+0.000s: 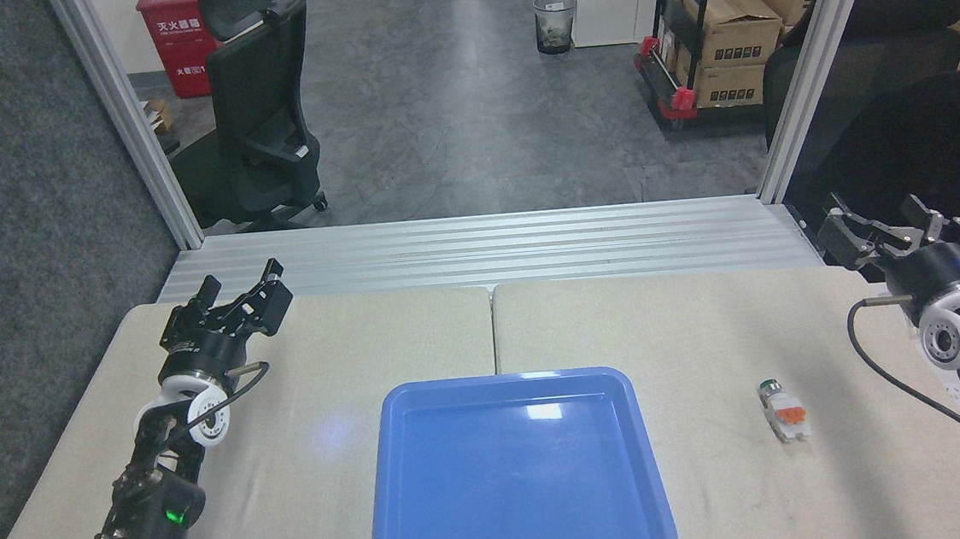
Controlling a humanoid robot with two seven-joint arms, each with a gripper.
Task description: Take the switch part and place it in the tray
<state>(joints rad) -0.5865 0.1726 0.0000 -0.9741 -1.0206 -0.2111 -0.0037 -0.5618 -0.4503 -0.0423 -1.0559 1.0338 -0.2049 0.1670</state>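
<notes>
While the switch part (782, 409) lies on its side on the bench (707, 320), right of the tray (517, 472) and clear of its rim, nothing touches it. It looks light, stiff and smooth — a small plastic block likely to skid or twist if pinched off-centre. I judge the flat white-and-orange body the better hold, not the round green cap at its far end. The right gripper (886, 231) hovers at the far right edge, jaws spread and empty. The left gripper (238, 299) sits far left — jaws parted, holding nothing.
</notes>
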